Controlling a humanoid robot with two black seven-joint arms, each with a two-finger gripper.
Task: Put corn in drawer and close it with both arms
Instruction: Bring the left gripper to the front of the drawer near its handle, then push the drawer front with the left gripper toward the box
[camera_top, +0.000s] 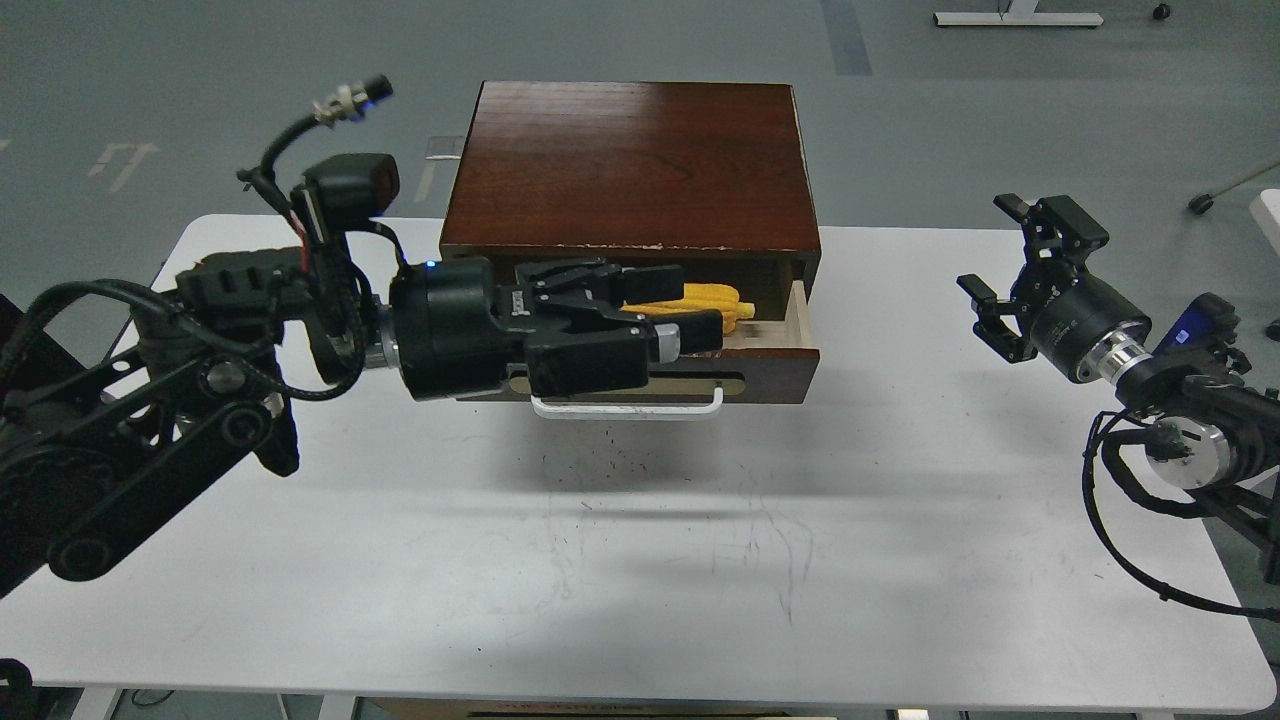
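The dark reddish-brown cabinet (630, 165) stands at the back middle of the white table (640, 520). Its drawer (770, 365) is pulled out, with pale wood inside and a white bar handle (628, 408) on the front. My left gripper (690, 303) reaches in from the left over the open drawer. Its fingers are closed on the yellow corn (722, 301), which is held lying sideways inside the drawer opening, its tip pointing right. My right gripper (1000, 265) hovers open and empty above the table's right end, well apart from the cabinet.
The drawer front overhangs the table's middle. My left arm's forearm and cables (250, 320) cover the left part of the table. Grey floor lies beyond the table, with a white stand base (1015, 17) at the far back right.
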